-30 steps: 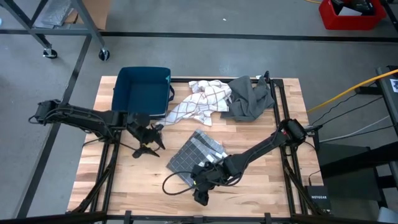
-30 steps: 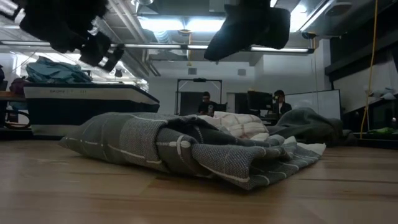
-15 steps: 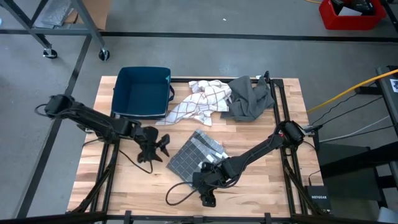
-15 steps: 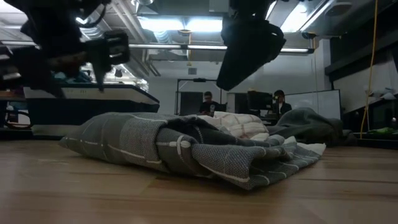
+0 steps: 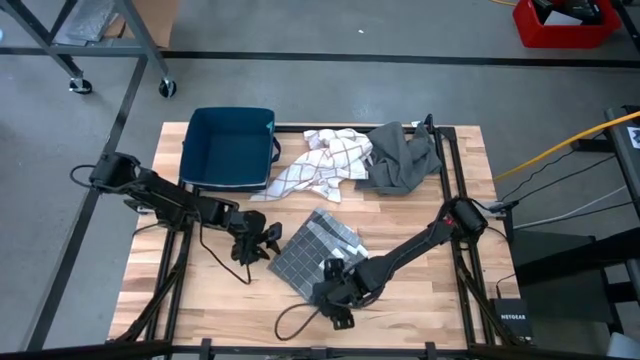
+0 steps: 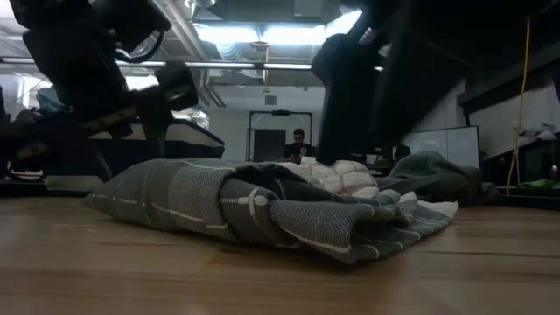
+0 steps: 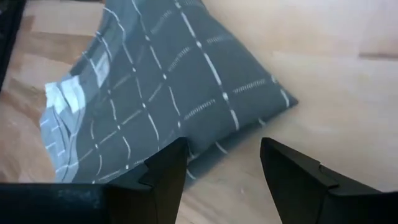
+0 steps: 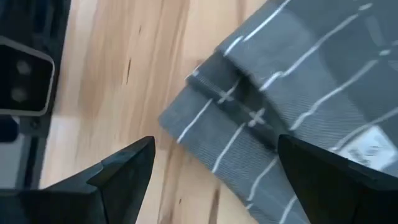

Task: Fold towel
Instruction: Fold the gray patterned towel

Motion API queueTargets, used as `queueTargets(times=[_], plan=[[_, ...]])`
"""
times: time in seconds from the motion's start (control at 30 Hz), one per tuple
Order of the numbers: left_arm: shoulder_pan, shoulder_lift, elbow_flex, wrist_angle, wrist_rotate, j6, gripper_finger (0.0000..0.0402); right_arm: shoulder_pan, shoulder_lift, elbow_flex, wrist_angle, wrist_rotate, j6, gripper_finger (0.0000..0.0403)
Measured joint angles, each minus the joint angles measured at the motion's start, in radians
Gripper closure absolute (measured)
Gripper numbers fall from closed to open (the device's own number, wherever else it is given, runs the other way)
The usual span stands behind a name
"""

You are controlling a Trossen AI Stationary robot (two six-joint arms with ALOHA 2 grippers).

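Observation:
A grey checked towel (image 5: 314, 250) lies folded into a small packet on the wooden table; the low view shows its layered edge (image 6: 289, 223). My left gripper (image 5: 266, 240) hovers open at the towel's left corner (image 7: 273, 102), fingers on either side of the edge without touching. My right gripper (image 5: 334, 298) hangs open over the towel's near corner (image 8: 186, 124), also clear of it. In the low view both grippers, left (image 6: 131, 101) and right (image 6: 359, 83), show dark above the towel.
A blue bin (image 5: 232, 148) stands at the far left. A white checked towel (image 5: 325, 165) and a dark grey cloth (image 5: 400, 158) lie crumpled at the far edge. A cable loop (image 5: 295, 322) lies near the front edge. Bare wood lies left and right of the folded towel.
My left gripper has come down and toward the table's right, up to the towel's left corner, rolling about its own axis. My right gripper has sunk a little over the towel's near corner and rolled too. Both stay open. The towel has not moved.

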Motion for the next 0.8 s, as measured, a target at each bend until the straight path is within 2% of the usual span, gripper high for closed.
queueTargets(times=[0.2,0.3,0.63,0.8], plan=[[0.000,0.043,0.000,0.108,-0.003,0.021,0.0205,0.031,0.021,0.000,-0.024,0.079,-0.118,0.0059],[0.000,0.077,0.000,0.157,-0.003,0.021,0.0205,0.038,0.030,0.000,-0.024,0.121,-0.126,0.0059],[-0.005,0.156,0.000,0.217,-0.001,0.064,0.0205,0.038,0.089,0.001,-0.002,0.191,-0.114,0.0059],[-0.006,0.166,0.000,0.257,0.009,0.020,0.0211,0.036,0.096,0.002,0.009,0.237,-0.012,0.0067]])
